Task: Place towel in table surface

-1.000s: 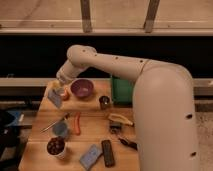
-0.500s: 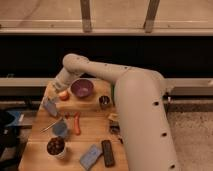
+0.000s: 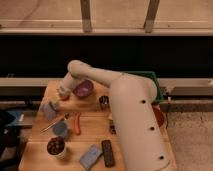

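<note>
The grey-blue towel point(image 3: 49, 110) hangs at the left side of the wooden table point(image 3: 92, 131), its lower end at or just above the surface. My gripper point(image 3: 55, 101) is right over it, at the end of the arm point(image 3: 95, 75) that reaches in from the right, and is opening at the towel's top. I cannot tell whether the towel touches the table.
A purple bowl point(image 3: 83, 89) and an orange fruit point(image 3: 65, 97) sit just behind the gripper. A metal cup point(image 3: 104, 101), an orange tool point(image 3: 77, 123), a blue cup point(image 3: 61, 129), a dark-filled bowl point(image 3: 55, 146), a blue sponge point(image 3: 91, 156) and a black remote point(image 3: 107, 152) lie nearby. A green bin point(image 3: 159, 86) stands at the right.
The gripper has moved down and a little toward the front left of the table, carrying the towel lower toward the surface.
</note>
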Controlling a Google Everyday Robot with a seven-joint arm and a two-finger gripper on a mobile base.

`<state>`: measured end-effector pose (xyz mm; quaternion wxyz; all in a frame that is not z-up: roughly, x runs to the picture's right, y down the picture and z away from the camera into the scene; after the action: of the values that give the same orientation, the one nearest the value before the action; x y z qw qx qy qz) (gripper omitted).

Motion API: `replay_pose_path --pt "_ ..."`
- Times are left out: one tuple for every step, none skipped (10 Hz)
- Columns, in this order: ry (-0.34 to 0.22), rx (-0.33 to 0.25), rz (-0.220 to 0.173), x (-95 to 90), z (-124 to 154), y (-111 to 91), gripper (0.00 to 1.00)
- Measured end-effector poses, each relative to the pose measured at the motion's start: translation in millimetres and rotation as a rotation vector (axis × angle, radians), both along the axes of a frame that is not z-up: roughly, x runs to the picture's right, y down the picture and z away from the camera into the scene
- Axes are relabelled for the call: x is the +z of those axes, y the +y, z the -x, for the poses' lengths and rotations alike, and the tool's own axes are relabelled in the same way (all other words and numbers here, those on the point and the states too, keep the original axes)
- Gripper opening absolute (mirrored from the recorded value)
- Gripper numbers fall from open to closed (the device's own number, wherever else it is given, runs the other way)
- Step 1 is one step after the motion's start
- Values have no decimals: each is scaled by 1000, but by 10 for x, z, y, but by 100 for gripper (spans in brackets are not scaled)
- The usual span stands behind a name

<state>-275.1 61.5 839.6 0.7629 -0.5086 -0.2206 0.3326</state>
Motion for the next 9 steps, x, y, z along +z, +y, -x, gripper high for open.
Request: replay_pose_path --pt "8 8 19 52 -42 20 38" --pt "14 14 32 81 -60 34 50" --pt "15 16 37 93 -58 45 55" --pt "18 22 46 115 -79 53 60" --pt "21 25 52 127 -116 50 60" --pt "23 23 56 130 -132 68 60" --pt "25 27 50 118 -120 55 60" --pt "44 47 41 100 -153 27 60" --pt "51 53 39 108 -185 21 60"
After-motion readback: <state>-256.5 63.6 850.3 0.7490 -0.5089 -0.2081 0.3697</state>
